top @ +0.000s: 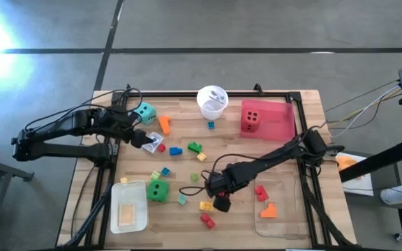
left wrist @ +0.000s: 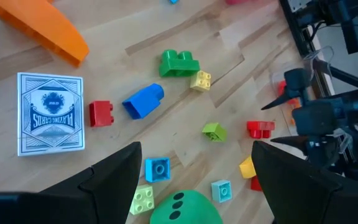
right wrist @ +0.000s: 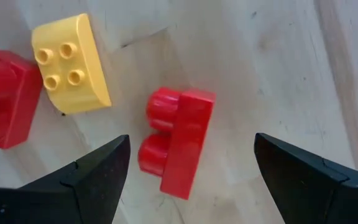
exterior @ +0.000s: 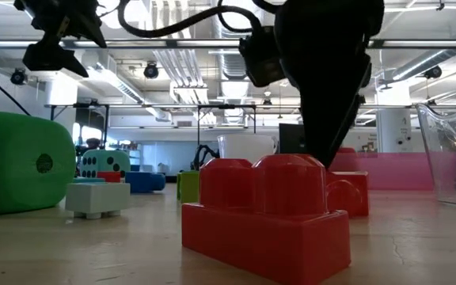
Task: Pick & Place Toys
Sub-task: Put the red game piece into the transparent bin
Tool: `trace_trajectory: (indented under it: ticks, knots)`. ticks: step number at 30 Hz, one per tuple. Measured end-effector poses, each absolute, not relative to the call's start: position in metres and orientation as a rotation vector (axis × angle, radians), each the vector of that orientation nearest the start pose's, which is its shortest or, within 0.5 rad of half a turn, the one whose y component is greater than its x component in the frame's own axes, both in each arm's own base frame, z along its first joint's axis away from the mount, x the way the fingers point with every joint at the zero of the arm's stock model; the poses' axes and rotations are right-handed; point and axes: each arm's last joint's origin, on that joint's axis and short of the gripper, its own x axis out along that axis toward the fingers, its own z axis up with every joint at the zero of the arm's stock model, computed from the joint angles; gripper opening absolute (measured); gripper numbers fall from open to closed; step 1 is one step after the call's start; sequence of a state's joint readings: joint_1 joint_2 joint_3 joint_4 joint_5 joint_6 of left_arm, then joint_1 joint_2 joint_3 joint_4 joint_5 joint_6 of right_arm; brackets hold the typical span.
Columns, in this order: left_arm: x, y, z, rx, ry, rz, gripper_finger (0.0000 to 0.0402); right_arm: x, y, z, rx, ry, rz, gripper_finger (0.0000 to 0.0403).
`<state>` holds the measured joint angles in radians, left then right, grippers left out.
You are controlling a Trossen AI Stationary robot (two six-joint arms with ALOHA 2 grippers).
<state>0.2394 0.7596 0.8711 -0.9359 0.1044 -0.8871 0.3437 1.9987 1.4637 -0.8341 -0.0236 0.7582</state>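
Observation:
The toys lie scattered on the wooden table point(top: 271, 150): small bricks, a teal die point(top: 145, 111), a green die point(top: 158, 189) and a card pack point(left wrist: 50, 112). My right gripper point(right wrist: 191, 140) hangs open, pointing down, over a red brick point(right wrist: 178, 142) that lies on its side on the table beside a yellow brick point(right wrist: 72, 65). The fingers stand on either side of the red brick without touching it. In the high view the right gripper point(top: 221, 203) hides that brick. My left gripper point(left wrist: 196, 146) hovers open over the table's left part, holding nothing.
A white cup point(top: 212, 101) and a pink tray point(top: 279, 124) holding a red die point(top: 250, 120) stand at the far side. A clear tray point(top: 292, 219) with a red and an orange brick sits near right. A white tray point(top: 128, 209) sits near left. Another red brick point(exterior: 267, 218) lies close to the near edge.

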Motion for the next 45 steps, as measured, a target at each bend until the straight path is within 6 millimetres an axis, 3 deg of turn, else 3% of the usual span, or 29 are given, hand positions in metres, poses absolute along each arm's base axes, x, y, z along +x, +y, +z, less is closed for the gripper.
trace_trajectory:
  ticks: [14, 26, 30, 38, 45]
  knots:
    - [0.128, 0.028, 0.302, -0.976, 0.706, 0.480, 0.0307, 0.357, 0.130, 0.152, 0.396, 1.407, -0.218, 0.0336]
    - [0.128, 0.028, 0.302, -0.976, 0.705, 0.481, 0.0307, 0.351, 0.129, 0.143, 0.346, 1.424, -0.190, 0.0334]
    - [0.128, 0.028, 0.302, -0.976, 0.705, 0.482, 0.0307, 0.351, 0.129, 0.143, 0.324, 1.425, -0.171, 0.0303]
    - [0.128, 0.028, 0.302, -0.976, 0.705, 0.482, 0.0307, 0.353, 0.129, 0.142, 0.313, 1.401, -0.145, 0.0175]
    - [0.128, 0.028, 0.302, -0.975, 0.705, 0.482, 0.0307, 0.354, 0.129, 0.142, 0.306, 1.398, -0.131, 0.0169]
